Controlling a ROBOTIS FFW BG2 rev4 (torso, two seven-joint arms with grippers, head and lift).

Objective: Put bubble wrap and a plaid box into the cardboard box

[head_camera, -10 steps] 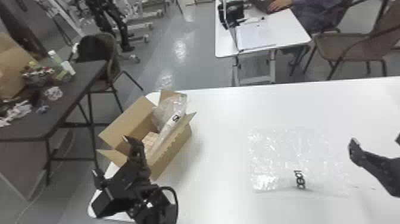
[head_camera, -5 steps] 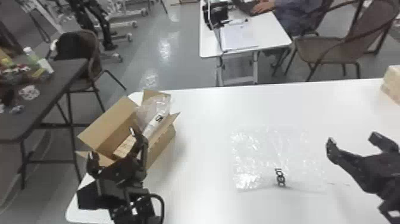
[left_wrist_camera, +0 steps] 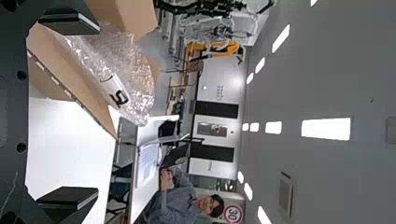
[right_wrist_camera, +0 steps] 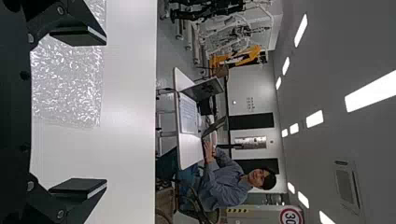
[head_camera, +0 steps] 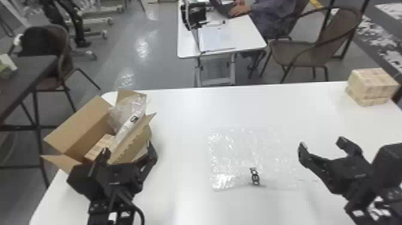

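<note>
As bubble wrap [head_camera: 236, 161] lies flat, presumably for ready pickup, left tool [head_camera: 128, 149] and right tool [head_camera: 322, 143]: wide open, empty.

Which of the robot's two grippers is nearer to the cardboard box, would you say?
Left. The left gripper is by the cardboard box; the right gripper is beyond the flat bubble wrap.

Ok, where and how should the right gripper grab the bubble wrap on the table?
I'd pinch the edge of the bubble wrap nearest the open right gripper, coming down from above and gathering a fold. The sheet lies flat on the table, offering no upright side to clamp.
</note>
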